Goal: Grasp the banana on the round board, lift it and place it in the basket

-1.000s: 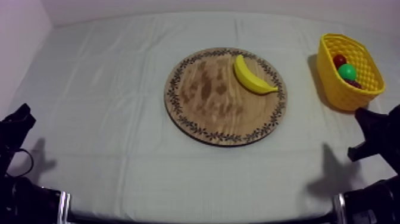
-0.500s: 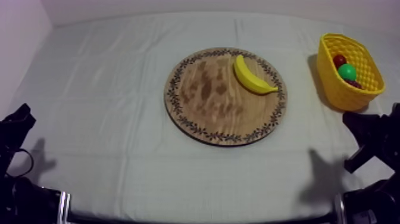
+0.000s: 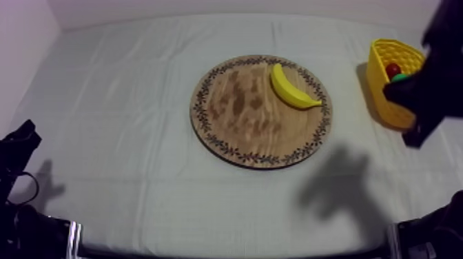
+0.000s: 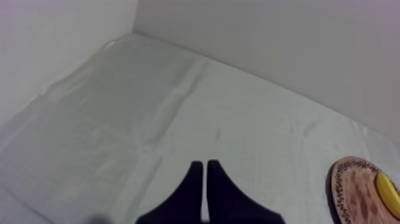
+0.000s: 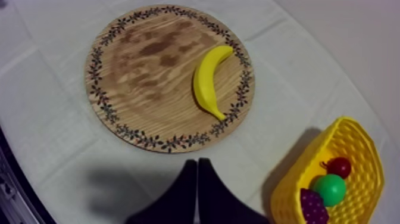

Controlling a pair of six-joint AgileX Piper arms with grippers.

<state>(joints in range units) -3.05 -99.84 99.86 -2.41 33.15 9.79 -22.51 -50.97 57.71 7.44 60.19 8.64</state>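
Banana [image 5: 209,80] lies on board [image 5: 137,89] ahead of right fingers [image 5: 186,193]

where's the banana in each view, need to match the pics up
Top view: banana on the right part of the wooden board, toward the yellow basket.
Left wrist view: banana on the board's edge, far across the cloth.
Right wrist view: banana on the board's side nearest the basket.
Shared landmark: the board's patterned rim.

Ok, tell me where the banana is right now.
In the top view the banana lies on the wooden board, in its upper right part close to the patterned rim, on the side facing the yellow basket further right.
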